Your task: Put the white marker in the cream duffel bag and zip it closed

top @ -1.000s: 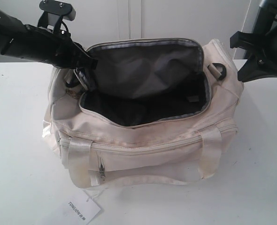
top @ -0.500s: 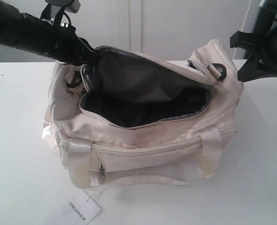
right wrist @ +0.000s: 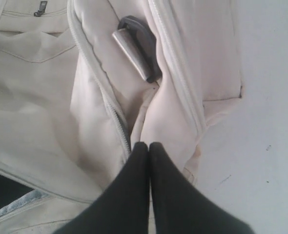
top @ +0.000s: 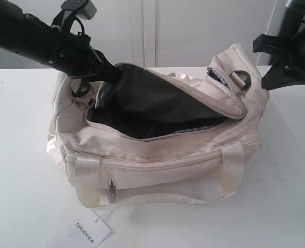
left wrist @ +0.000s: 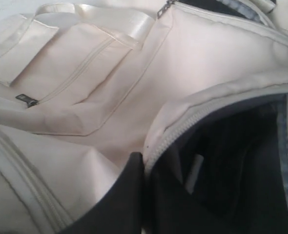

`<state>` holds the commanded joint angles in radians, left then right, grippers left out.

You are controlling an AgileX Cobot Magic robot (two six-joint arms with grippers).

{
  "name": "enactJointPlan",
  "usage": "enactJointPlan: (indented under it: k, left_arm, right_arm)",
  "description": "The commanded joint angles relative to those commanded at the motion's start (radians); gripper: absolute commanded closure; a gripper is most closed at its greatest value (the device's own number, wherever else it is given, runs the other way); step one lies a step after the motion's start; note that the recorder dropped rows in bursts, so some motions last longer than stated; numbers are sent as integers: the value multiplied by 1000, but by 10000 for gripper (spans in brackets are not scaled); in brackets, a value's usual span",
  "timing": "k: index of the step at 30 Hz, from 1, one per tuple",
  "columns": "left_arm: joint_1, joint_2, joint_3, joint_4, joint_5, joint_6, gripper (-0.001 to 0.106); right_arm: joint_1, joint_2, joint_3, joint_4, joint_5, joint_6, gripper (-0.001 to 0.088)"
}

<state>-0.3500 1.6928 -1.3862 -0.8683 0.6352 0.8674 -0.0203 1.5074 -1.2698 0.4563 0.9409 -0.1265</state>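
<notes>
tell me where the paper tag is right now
Exterior view, lower left: the white paper tag lies on the table beside the near corner of the cream duffel bag.

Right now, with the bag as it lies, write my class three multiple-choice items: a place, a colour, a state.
1. Where is the white paper tag, relative to the cream duffel bag? A inside it; B on the table in front of it; C on top of it.
2. What colour is the bag's lining? A red; B dark; C yellow.
3. How is the right gripper? A wide open; B half open; C shut.
B: it lies flat on the table. B: the open top shows dark cloth. C: its fingers press together.
</notes>
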Motion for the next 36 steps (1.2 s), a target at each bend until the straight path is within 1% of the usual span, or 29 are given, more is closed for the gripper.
enactJointPlan:
  k: [5, 10, 16, 18, 22, 24, 26, 28, 31, 34, 36]
  left_arm:
    - [0, 0, 0, 71, 51, 0, 1053]
    - [0, 6, 0, 73, 101, 0, 1053]
    - [0, 10, 0, 92, 101, 0, 1053]
    - [0, 10, 0, 130, 103, 0, 1053]
    - [0, 10, 0, 194, 152, 0, 1050]
    - [0, 10, 0, 202, 177, 4, 994]
    - [0, 10, 0, 204, 192, 13, 907]
    - [0, 10, 0, 204, 204, 29, 794]
    - [0, 10, 0, 204, 204, 29, 665]
    - [0, 10, 0, 204, 204, 29, 592]
    - [0, 10, 0, 204, 204, 27, 578]
  right_arm:
    - [0, 0, 0, 0, 0, 0, 868]
    - [0, 0, 0, 0, 0, 0, 868]
    - [0, 0, 0, 0, 0, 0, 868]
    - [0, 0, 0, 0, 0, 0, 868]
    - [0, 0, 0, 0, 0, 0, 868]
    - [0, 0, 0, 0, -2, 0, 868]
    - [0, 0, 0, 0, -2, 0, 868]
    - [0, 0, 0, 0, -2, 0, 868]
    - [0, 0, 0, 0, -2, 0, 868]
    - [0, 0, 0, 0, -2, 0, 868]
    - [0, 0, 0, 0, -4, 0, 868]
